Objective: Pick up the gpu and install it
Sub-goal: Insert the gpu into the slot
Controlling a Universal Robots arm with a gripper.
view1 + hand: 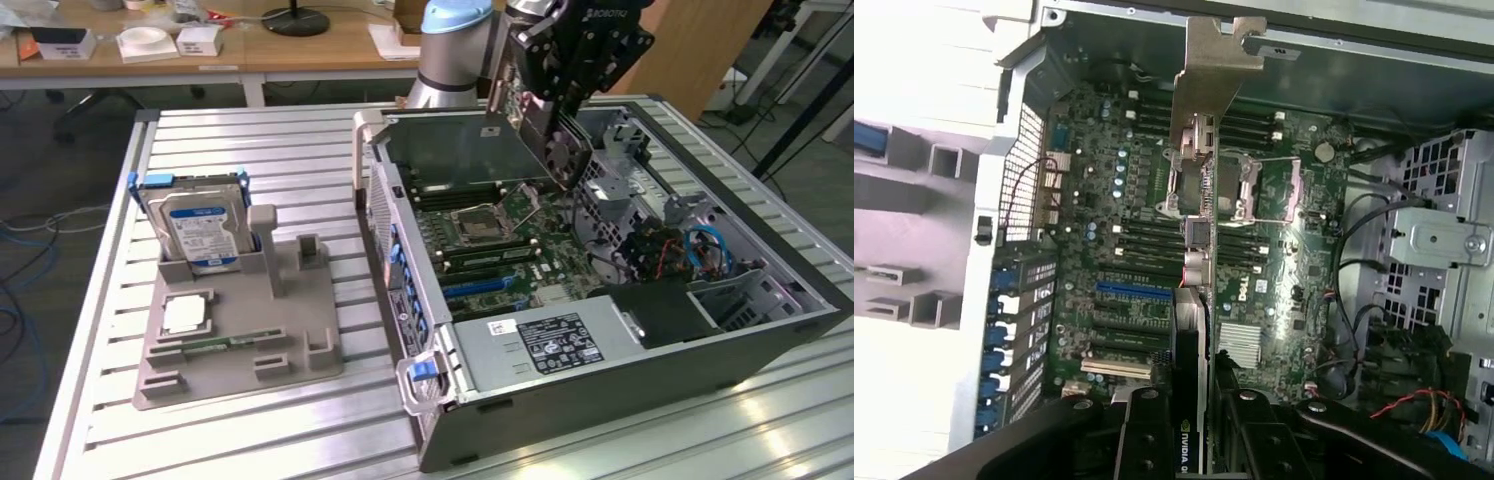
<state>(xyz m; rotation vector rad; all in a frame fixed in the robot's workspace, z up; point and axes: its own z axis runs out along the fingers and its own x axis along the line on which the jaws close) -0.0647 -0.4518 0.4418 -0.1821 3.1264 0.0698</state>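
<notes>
dark gpu [1189, 340] with silver bracket [1206, 70], blue-labelled hard drive [200, 235]

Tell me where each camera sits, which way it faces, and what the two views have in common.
Exterior view: off the arm, above the table, looking down at the open computer case; the arm and tool show, gripping the gpu over the case.
Wrist view: on the wrist, looking along the gpu down onto the motherboard; the tool shows, clamped on the gpu.
Shared: gpu, tool, motherboard, case.

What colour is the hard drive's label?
Blue and white; the label shows best in the exterior view.
</notes>
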